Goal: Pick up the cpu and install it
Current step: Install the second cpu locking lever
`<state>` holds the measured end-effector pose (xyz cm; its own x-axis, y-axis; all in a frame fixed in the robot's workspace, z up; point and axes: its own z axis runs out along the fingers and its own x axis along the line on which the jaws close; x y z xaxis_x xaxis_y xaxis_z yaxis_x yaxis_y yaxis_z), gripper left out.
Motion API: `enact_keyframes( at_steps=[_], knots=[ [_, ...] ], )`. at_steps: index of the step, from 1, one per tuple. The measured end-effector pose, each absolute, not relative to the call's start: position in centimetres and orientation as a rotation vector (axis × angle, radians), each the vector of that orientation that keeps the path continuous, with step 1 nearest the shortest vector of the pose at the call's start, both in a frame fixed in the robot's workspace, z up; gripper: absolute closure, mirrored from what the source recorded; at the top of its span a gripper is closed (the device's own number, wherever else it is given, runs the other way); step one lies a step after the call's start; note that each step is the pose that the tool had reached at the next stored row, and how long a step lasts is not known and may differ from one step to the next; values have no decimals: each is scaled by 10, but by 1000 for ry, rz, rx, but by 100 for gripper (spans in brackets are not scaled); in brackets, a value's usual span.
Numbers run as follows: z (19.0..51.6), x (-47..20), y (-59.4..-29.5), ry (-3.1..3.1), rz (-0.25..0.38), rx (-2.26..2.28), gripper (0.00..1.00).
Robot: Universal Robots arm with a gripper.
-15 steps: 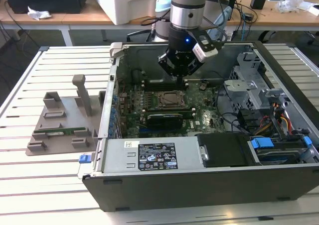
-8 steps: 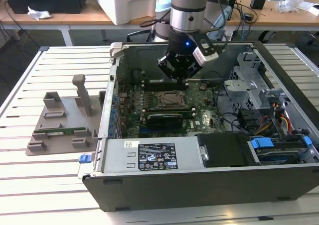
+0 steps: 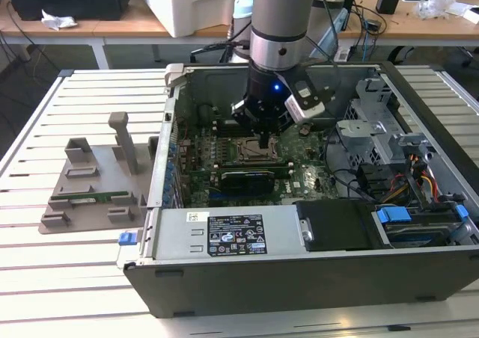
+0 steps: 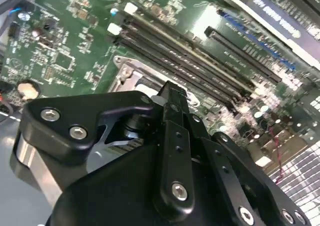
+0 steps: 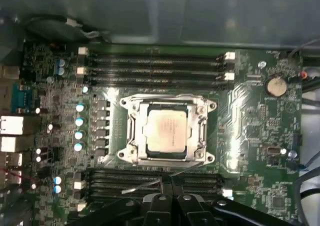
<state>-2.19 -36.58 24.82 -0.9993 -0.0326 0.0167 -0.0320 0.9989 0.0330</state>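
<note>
Open computer case [image 3: 299, 278] lies on its side on a slatted white table [image 3: 45, 263]. Motherboard [image 5: 250, 136] faces up inside it.

The cpu [image 5: 166, 131] sits flat in the metal socket frame [image 5: 131, 131] near the middle of the motherboard, silver top up, square with the frame. Nothing is touching it in the first wrist view. Memory slots [image 5: 155, 68] run along one side of the socket frame, and a second bank [image 5: 125, 178] along the opposite side. A round coin battery [image 5: 276, 86] sits toward one corner of the board.

Gripper [image 3: 266, 139] hangs inside the case, over the socket area, in the exterior view. In the first wrist view its black fingers [image 5: 165, 198] stand over the second bank of slots, just beside the socket frame and clear of the cpu. In the second wrist view the fingers [image 4: 172, 103] are drawn together to a narrow tip with nothing between them; jaws closed or very nearly so, holding nothing.

A black graphics card [image 3: 243, 179] stands in the board just beyond the socket, toward the case's near wall. A grey parts fixture [image 3: 93, 192] rests on the table by the case, on the exterior view's left, well apart from the gripper.
</note>
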Motion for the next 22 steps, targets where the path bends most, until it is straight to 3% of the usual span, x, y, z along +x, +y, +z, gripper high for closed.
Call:
enact_keyframes(
  at_steps=[4, 15, 22],
  knots=[
    [243, -43, -372, -3123, -84, 52, 89],
    [216, -63, -374, -3121, -100, 98, 89],
    [208, -65, -373, -3109, -190, 229, 89]
  ],
)
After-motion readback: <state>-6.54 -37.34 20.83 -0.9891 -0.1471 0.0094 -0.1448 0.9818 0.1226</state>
